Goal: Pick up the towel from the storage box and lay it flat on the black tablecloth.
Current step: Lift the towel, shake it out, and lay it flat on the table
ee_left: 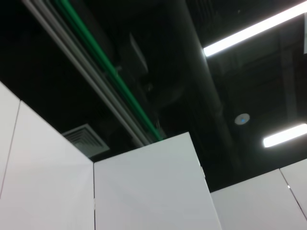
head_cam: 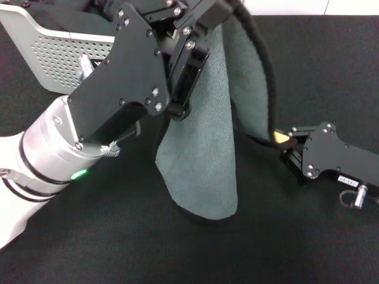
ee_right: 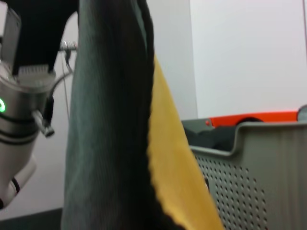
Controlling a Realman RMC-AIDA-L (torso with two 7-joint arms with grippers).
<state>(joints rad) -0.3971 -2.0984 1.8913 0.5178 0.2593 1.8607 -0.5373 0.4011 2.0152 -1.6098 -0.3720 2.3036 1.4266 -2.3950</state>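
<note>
Up high, towel hanging from left fingers

Left arm: I hold it raised, forearm slanting up and across, my left gripper clamped on the towel at its upper edge. Right arm: I keep it low beside the towel, my right gripper pinching its hem.

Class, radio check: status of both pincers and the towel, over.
Left pincer raised, gripping the towel, which hangs down to the black tablecloth. Right pincer low at the towel's edge. Nothing blocking.
</note>
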